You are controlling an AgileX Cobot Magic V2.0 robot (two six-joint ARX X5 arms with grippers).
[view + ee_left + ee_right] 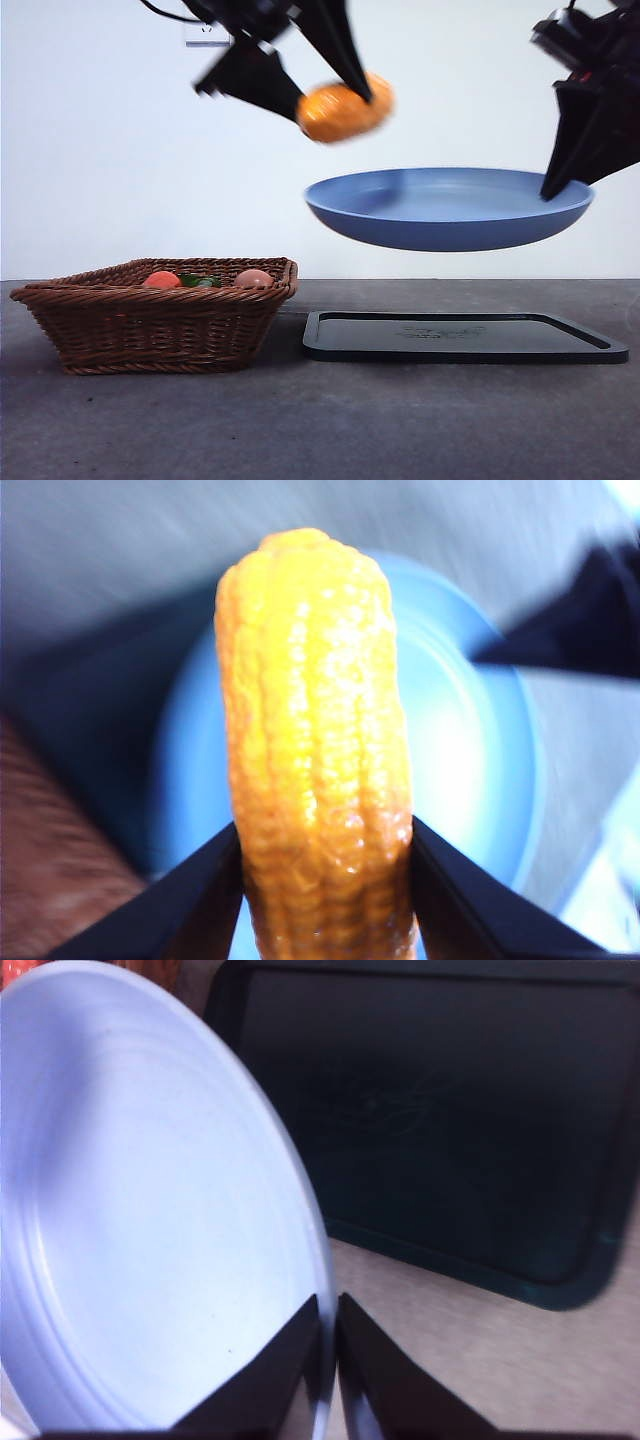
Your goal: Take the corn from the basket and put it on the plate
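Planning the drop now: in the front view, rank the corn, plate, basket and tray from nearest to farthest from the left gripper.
1. Corn: clamped in the left gripper.
2. Plate: just below and to the side, held up in the air by the right gripper.
3. Basket and tray: both down on the table, too close to call.

We see the left gripper (320,95) and right gripper (565,175): matte black, wedge-shaped jaws tapering to points, a thin black cable (165,13) trailing above.
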